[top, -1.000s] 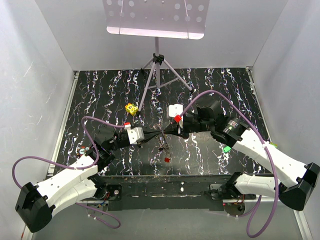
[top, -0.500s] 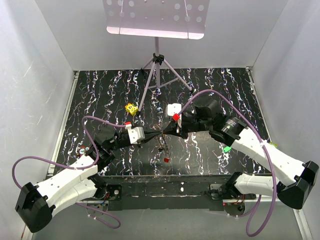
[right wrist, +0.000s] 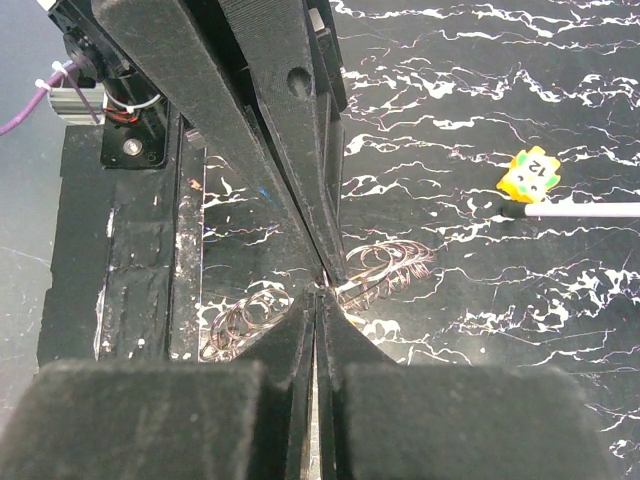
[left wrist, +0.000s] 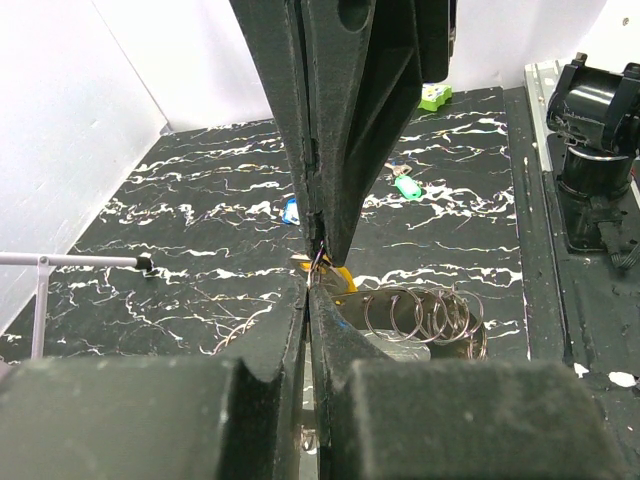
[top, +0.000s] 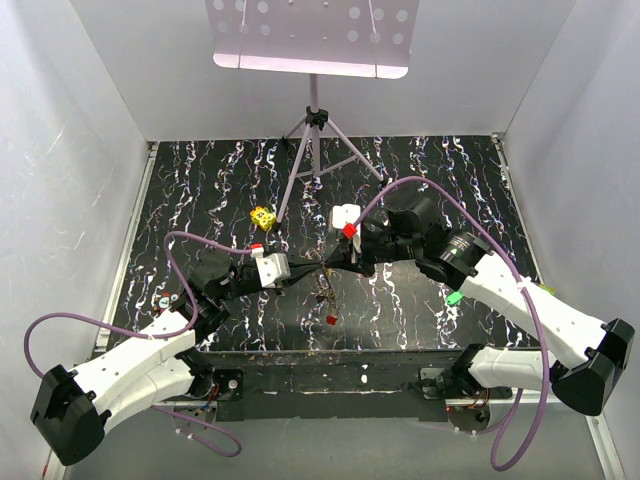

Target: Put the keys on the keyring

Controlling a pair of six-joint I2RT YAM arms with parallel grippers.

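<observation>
Black desk (top: 200,180) with white marbled streaks, white walls round it. Pale metal music stand on tripod (top: 315,150) at the far side. Left tool (top: 312,268) and right tool (top: 333,262) meet tip to tip above desk centre, both pinched fully together. What sits between the pads is thin wire of the keyring. Grey wire keyring cluster (top: 324,290) is just below the meeting tips; in the left wrist view its loops lie just beside the tip. Small metal key with green plastic head (top: 453,297) lies on the desk under the right arm. Red-headed key (top: 333,318) hangs in the air near the keyring. Blue-headed key (left wrist: 290,208) lies further out. Orange key head (left wrist: 338,278) is right at the tips. Yellow dotted cube (top: 263,216) is near a tripod foot.
</observation>
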